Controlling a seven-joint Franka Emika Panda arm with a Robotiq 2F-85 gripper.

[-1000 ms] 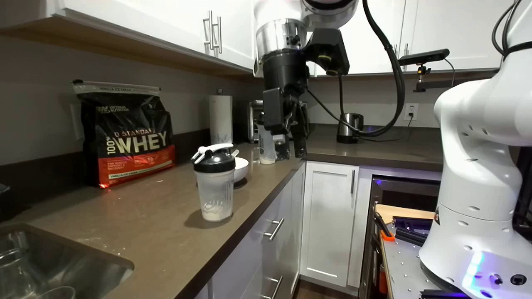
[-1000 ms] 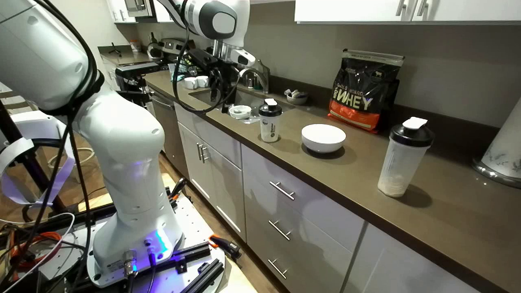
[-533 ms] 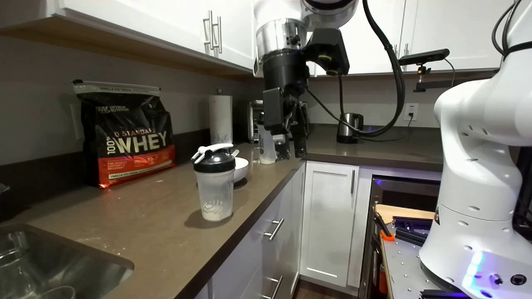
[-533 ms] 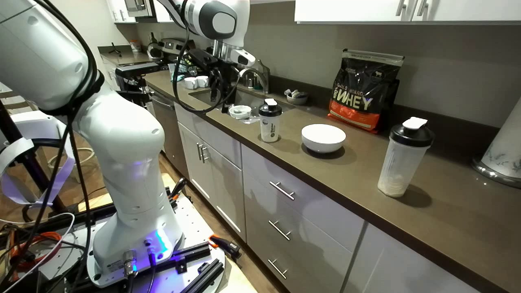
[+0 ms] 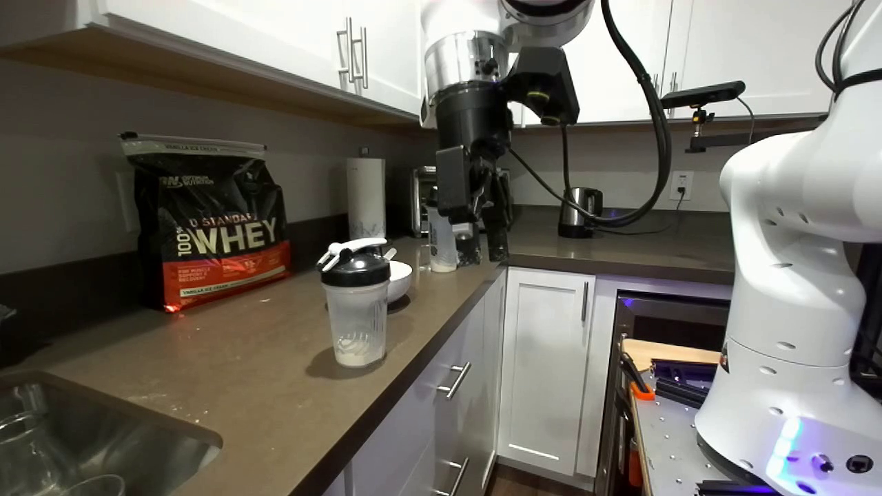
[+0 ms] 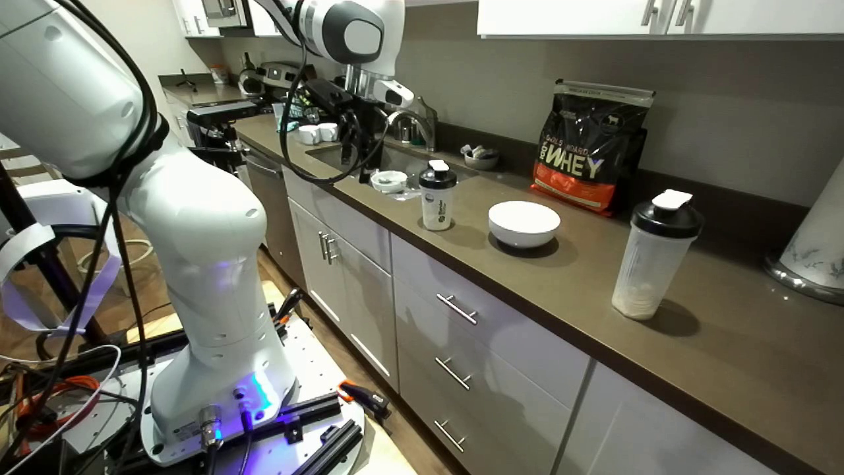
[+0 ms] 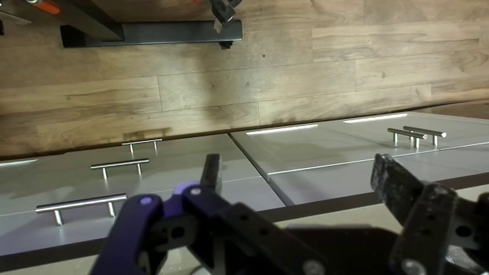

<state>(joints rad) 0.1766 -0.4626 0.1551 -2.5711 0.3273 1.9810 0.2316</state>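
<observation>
A steel sink occupies the lower left corner of the frame in an exterior view, clear glassware inside it, while the white robot arm rises along the right edge. A little deeper, left of centre, a clear shaker bottle with a black lid and a white carry loop stands upright on the brown surface, a pale layer at its base. A white bowl sits just behind it, partly hidden. At middle left, a black-and-red whey bag stands near the wall.

Upper centre, at the front edge of the surface, the jaws hang in the air pointing down, spread wide apart, near the shaker bottle but not touching it. In the wrist view they reach up from the bottom of the frame, with cabinet fronts showing through the gap between them; the jaw at the frame's right is flecked with pale specks. Metal drawer handles show at lower left, and the wood floor spans the top.

Farther back in an exterior view, the jaws partly cover a second shaker bottle, upright and pale at its base. Beyond it stand a paper towel roll, left of centre, and a metal kettle, right of centre.
</observation>
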